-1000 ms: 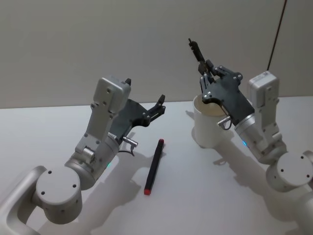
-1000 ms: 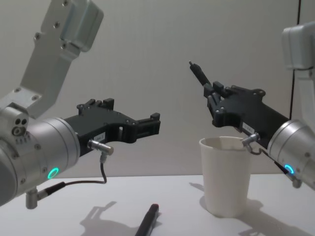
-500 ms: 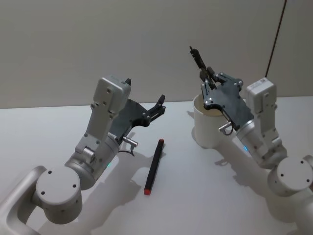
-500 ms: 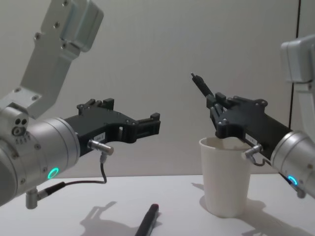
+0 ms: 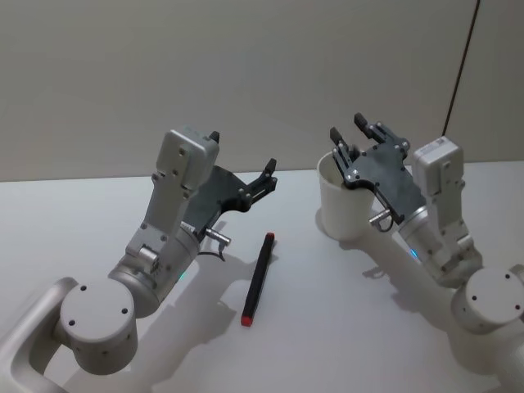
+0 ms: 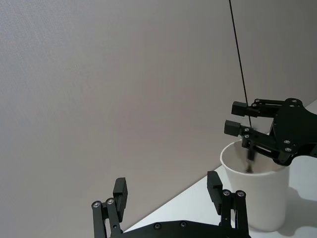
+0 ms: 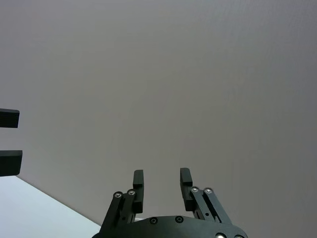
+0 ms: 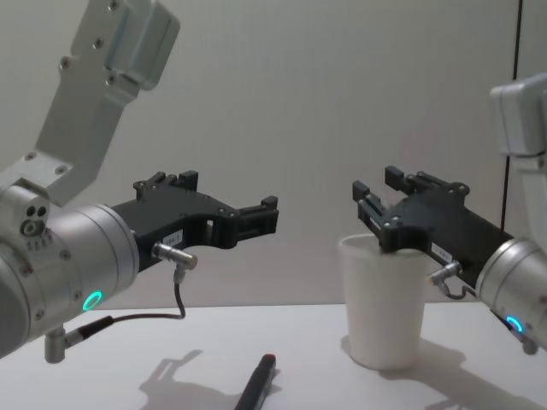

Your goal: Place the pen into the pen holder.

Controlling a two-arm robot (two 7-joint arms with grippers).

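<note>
"Starting with the head view, where's the pen (image 5: 257,278)?"

"In the pen holder. The thing flat on the table (image 5: 82,229), between the arms, is a red-tipped marker. The right gripper (image 5: 347,128) hangs at the holder's rim, jaws spread and holding nothing. The left gripper (image 5: 270,173) hovers near the marker's far end, not touching it."

"And the left wrist view?"

"Left jaws spread wide. The slim dark pen (image 6: 249,161) (blurred) shows inside the holder."

"Right wrist?"

"Jaws parted, nothing between them, blank wall (image 7: 158,74) beyond."

"Chest?"

"Holder upright on the table, right gripper at its rim (touching or not, I can't tell), left gripper raised well apart from it."
</note>
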